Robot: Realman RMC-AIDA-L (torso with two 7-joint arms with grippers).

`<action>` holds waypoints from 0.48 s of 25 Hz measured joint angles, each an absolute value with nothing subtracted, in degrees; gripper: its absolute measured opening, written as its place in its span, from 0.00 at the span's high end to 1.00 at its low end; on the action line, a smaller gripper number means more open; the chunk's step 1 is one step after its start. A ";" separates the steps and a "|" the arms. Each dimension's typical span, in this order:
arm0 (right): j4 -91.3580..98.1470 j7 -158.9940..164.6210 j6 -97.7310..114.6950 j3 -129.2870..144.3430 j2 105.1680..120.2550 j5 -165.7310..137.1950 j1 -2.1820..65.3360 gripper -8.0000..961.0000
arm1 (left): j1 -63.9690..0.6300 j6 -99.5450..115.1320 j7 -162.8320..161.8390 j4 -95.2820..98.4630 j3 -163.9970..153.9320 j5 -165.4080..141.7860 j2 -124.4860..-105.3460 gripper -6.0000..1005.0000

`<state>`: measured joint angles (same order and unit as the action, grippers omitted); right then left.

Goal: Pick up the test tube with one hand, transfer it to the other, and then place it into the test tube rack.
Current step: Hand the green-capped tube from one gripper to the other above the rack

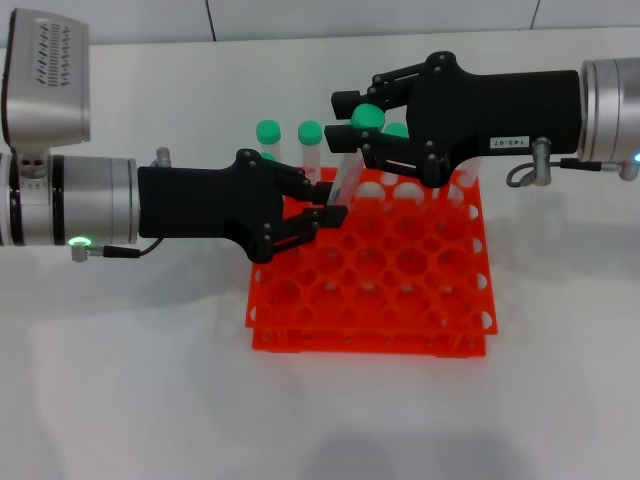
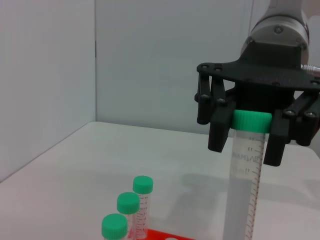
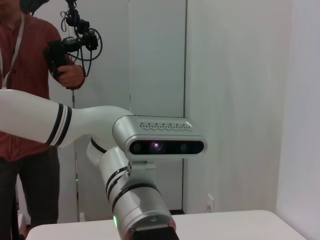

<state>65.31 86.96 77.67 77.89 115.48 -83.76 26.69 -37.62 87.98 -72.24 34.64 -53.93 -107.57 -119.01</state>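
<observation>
Above the test tube rack, toward its ten o'clock corner, both grippers are clamping the test tube: left gripper low, right gripper at the cap. Left should be releasing only once the right's grip is looking firm.

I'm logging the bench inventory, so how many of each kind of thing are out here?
Green-capped tubes: 5 (the test tube between both claws, 3 standing tubes, a fifth behind the right claw)
Test tube rack: 1
Claws: 2 (left claw, right claw)
Total: 8
</observation>
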 joint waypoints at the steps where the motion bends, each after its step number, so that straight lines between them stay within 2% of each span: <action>1: 65.30 86.97 77.66 77.89 115.49 -83.77 26.71 0.72 | -37.62 87.98 -72.24 34.65 -53.94 -107.57 -119.00 0.78; 12: 65.31 87.10 77.48 77.95 115.48 -83.73 26.83 0.72 | -37.61 87.89 -72.32 34.59 -53.97 -107.64 -119.00 0.78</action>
<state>65.31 87.10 77.48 77.95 115.48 -83.73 26.83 -37.61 87.89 -72.32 34.59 -53.97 -107.64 -119.00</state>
